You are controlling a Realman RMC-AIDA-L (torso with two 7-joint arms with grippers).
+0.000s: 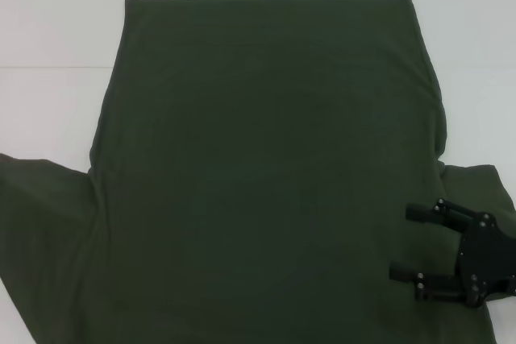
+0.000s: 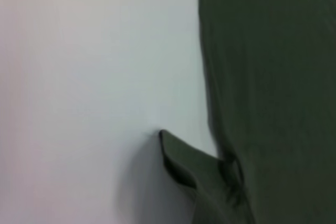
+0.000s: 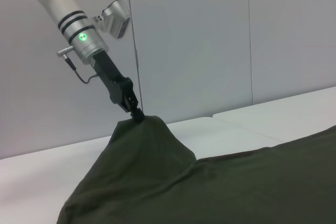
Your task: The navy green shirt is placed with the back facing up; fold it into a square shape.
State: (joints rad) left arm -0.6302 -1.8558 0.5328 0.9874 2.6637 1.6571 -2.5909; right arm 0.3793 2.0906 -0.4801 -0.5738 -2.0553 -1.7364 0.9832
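A smooth white table (image 1: 56, 30) backed by pale grey wall panels (image 3: 189, 40) carries the navy green shirt (image 1: 266, 167), soft matte cotton spread plain-side up. The left gripper (image 3: 137, 113) pinches a sleeve, lifting it into a peak; the right gripper (image 1: 411, 241) hovers spread apart over the other sleeve's seam.

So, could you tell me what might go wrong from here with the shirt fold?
1. The left gripper is shut on just a small peak of the navy green shirt, lifted off the table; so thin a pinch could slip free.
2. The right gripper rests open over the other sleeve area; if the left pulls alone, the cloth may drag and bunch, skewing the fold.
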